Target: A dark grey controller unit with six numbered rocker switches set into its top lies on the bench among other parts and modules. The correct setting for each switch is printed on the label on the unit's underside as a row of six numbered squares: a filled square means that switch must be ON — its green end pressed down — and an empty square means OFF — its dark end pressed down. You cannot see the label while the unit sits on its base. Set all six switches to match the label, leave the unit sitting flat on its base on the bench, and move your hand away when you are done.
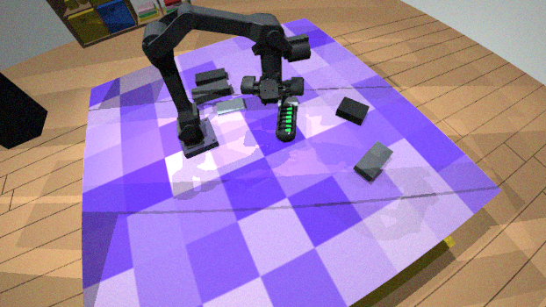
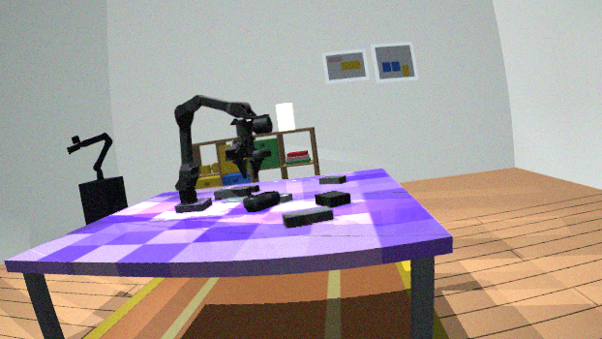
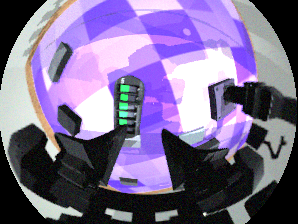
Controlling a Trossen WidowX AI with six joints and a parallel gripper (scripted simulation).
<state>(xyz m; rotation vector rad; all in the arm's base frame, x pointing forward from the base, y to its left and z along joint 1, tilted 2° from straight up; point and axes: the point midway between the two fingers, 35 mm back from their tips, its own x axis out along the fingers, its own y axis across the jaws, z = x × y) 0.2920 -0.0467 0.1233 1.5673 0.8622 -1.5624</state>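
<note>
The dark grey controller unit (image 1: 286, 137) (image 2: 261, 201) (image 3: 133, 81) lies on the bench (image 1: 276, 228) (image 2: 232, 266) with its row of switches facing up. Several green patches show along the row in the top view and in the wrist view; the exact tilt of each switch is too small to tell. The underside label is hidden. My gripper (image 2: 250, 172) (image 3: 144, 128) is open and empty, above the bench by the unit's far end. In the wrist view its left fingertip overlaps the unit's lower end; the right one stands clear to the side.
A black block (image 1: 352, 111) (image 2: 333, 199) (image 3: 69, 120) and a grey block (image 1: 373, 161) (image 2: 308, 217) (image 3: 60, 62) lie to the unit's right in the top view. Two dark modules and a pale plate (image 1: 231, 106) lie near the arm's base. A pale piece (image 3: 132, 142) sits at the unit's far end.
</note>
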